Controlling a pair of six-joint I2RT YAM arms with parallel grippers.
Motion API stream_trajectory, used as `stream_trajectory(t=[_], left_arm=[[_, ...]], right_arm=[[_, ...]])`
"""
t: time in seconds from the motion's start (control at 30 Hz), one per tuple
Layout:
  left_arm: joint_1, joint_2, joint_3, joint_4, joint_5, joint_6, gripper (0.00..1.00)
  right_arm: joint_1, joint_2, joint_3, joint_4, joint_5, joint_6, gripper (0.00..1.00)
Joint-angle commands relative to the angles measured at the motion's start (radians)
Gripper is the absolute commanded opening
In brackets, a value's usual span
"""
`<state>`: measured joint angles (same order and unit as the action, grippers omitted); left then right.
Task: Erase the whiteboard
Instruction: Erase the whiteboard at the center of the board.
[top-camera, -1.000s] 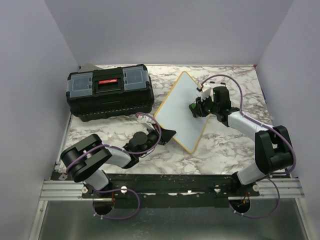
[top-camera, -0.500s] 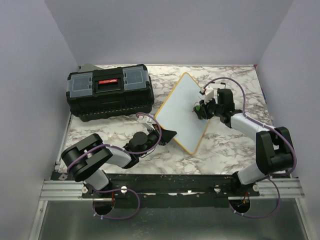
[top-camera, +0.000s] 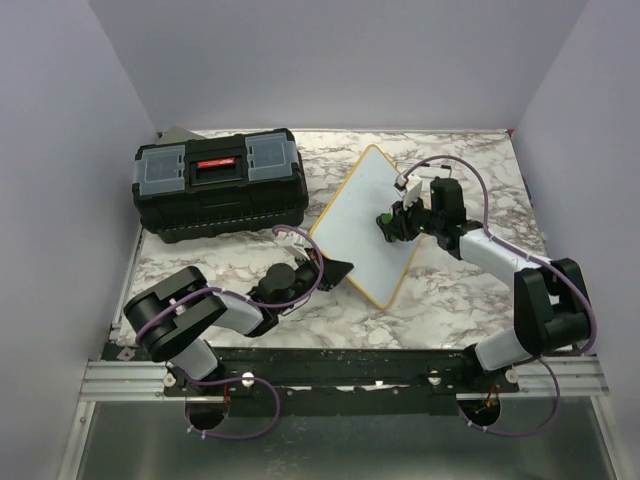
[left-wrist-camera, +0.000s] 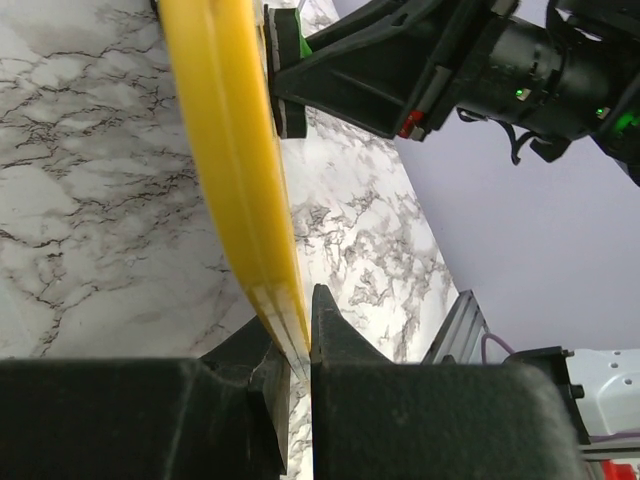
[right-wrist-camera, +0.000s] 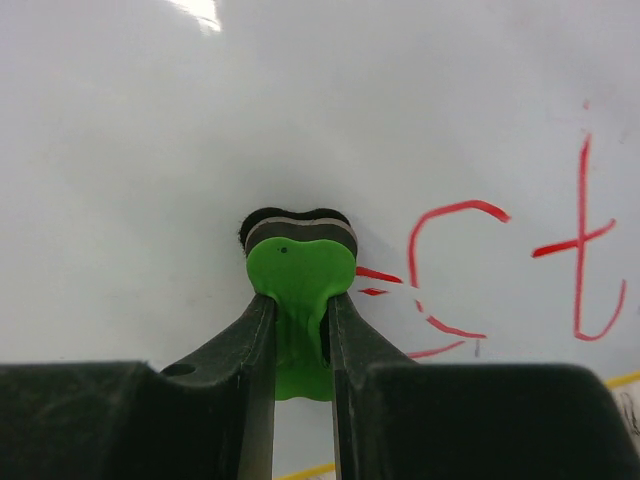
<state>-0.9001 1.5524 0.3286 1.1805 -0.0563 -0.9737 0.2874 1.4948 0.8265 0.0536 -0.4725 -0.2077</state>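
The right gripper (right-wrist-camera: 300, 300) is clenched on the stem of a green eraser (right-wrist-camera: 300, 262), whose black felt pad presses flat against the whiteboard (right-wrist-camera: 150, 120). Compared with half a second ago, the eraser sits slightly further left on the board, close to where it was a second ago. The left gripper (left-wrist-camera: 298, 350) has not moved and stays clamped on the lower-left edge of the board's yellow frame (left-wrist-camera: 225, 150).

The table (top-camera: 460, 290) is white marble with grey veins, enclosed by pale lilac walls (top-camera: 340, 60). A black toolbox (top-camera: 220, 185) with grey lid compartments stands at the back left.

The whiteboard lies mid-table, right of the toolbox, turned corner-on like a diamond. Its face is mostly clean; red handwriting (right-wrist-camera: 450, 270), a curved stroke and a cross-shaped one, remains just right of the eraser.
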Motion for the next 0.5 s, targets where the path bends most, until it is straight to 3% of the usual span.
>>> stream_trajectory(t=[0.0, 0.23, 0.33, 0.47], left_arm=[[-0.023, -0.063, 0.002, 0.232, 0.164, 0.007, 0.00], [-0.017, -0.077, -0.016, 0.245, 0.151, -0.005, 0.00], [-0.016, -0.083, -0.012, 0.237, 0.127, -0.010, 0.00], [-0.013, -0.105, 0.011, 0.197, 0.090, -0.006, 0.00]], right_arm=[[-0.052, 0.038, -0.014, -0.030, 0.039, -0.020, 0.01], [-0.046, -0.055, -0.076, -0.182, -0.260, -0.170, 0.01], [-0.041, -0.092, -0.093, -0.164, -0.259, -0.153, 0.01], [-0.044, -0.132, -0.065, -0.141, -0.150, -0.077, 0.01]])
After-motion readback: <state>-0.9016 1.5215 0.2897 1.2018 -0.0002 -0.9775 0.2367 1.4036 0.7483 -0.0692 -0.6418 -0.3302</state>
